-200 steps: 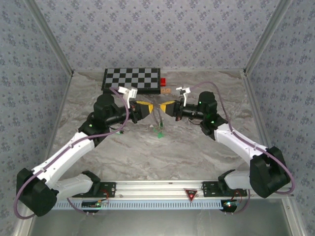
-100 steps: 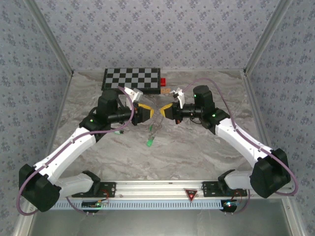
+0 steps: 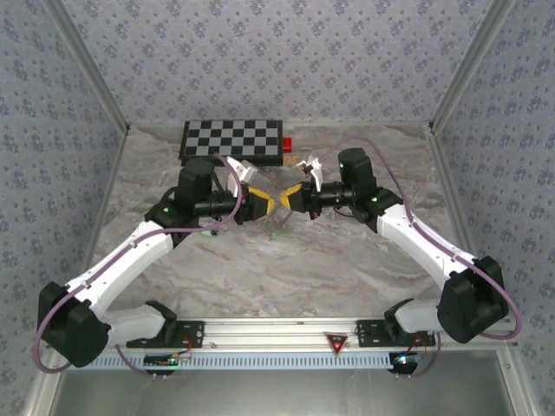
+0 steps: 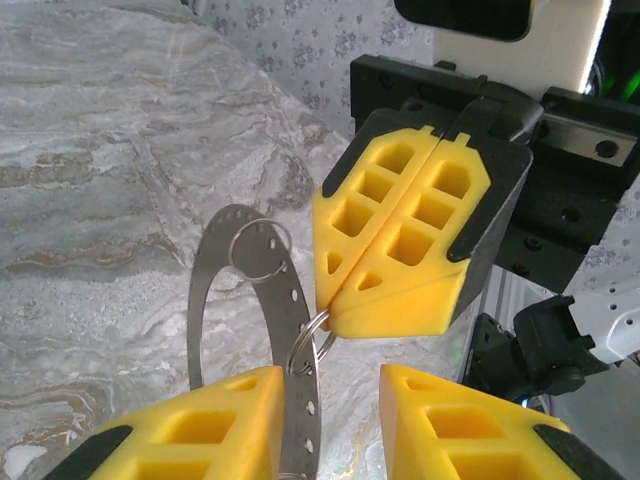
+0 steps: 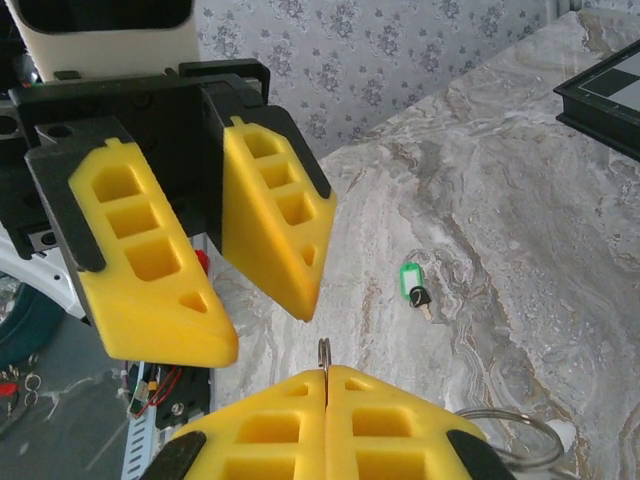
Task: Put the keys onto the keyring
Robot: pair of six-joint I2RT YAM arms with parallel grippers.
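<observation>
While aloft, keyring [image 4: 203, 300] beside left pincer [image 4: 333, 385]

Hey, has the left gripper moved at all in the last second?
Yes. In the top view the left gripper has shifted slightly down, away from the checkerboard.

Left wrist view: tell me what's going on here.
The right gripper is shut, pinching a small wire ring at its tips, raised above the marbled table. That ring sits against the flat, perforated keyring; whether it is threaded on cannot be told. The left gripper faces it with fingers apart, the keyring's band running down beside one finger, not clamped. One green-tagged key lies on the table.
</observation>
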